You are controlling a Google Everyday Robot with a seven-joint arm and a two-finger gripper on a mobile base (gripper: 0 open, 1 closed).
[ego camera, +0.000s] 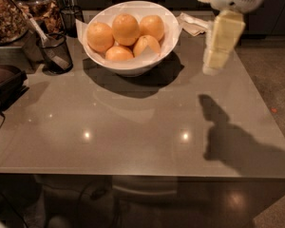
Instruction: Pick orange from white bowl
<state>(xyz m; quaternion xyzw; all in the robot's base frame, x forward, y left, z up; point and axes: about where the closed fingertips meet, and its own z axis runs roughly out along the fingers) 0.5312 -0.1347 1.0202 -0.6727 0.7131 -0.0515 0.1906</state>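
Observation:
The white bowl, lined with white paper, stands at the back middle of the grey table. It holds several oranges: deep-orange ones at the left, top middle, top right and front. A paler one with a light crescent mark lies at the front right. My gripper, cream-coloured, hangs from the white arm at the top right. It points down above the table, to the right of the bowl and apart from it. It holds nothing that I can see.
A black mesh cup with a utensil stands left of the bowl. Jars of snacks sit behind it. A dark object lies at the left edge. Crumpled paper lies behind the bowl at the right. The table's right edge borders floor.

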